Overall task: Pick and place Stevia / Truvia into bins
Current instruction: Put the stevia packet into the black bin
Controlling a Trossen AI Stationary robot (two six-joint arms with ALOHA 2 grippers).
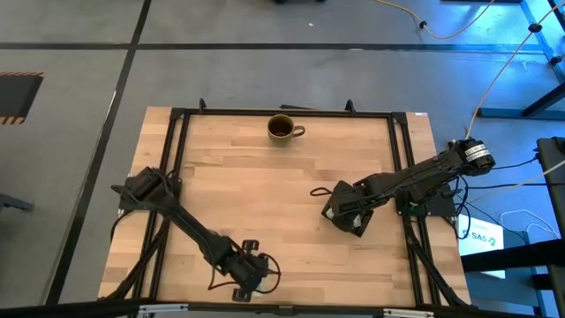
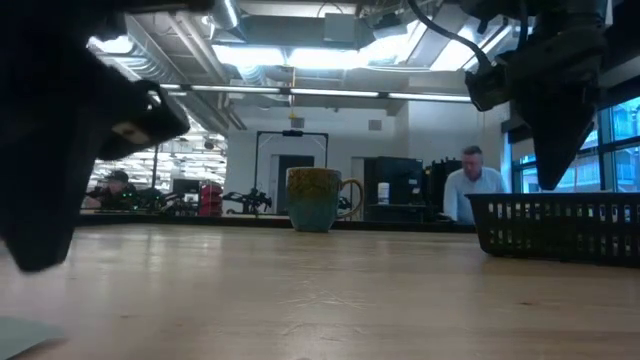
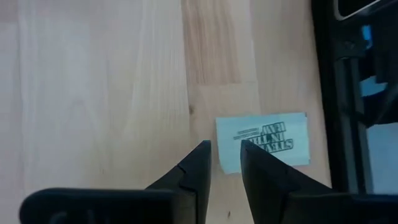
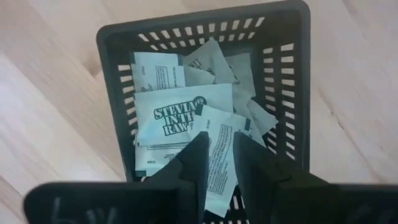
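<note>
Wooden surface (image 1: 282,203) first: the mug (image 1: 281,129) sits at the far edge, out of play. Over on the right, the bin (image 4: 205,93) holds a heap of Stevia sachets (image 4: 186,115), and the right end effector (image 4: 216,155) hangs just above them, fingers a narrow slit apart, pinching nothing I can see. Near the front edge, the left end effector (image 3: 225,158) hovers over one loose sachet (image 3: 262,142) lying flat on the surface, fingers slightly spread, nothing between them. Looks like a pick is in hand; next it must drop and close on that thin paper. The overhead view hides the bin under the right arm; only the wrist views show sachets plainly.
</note>
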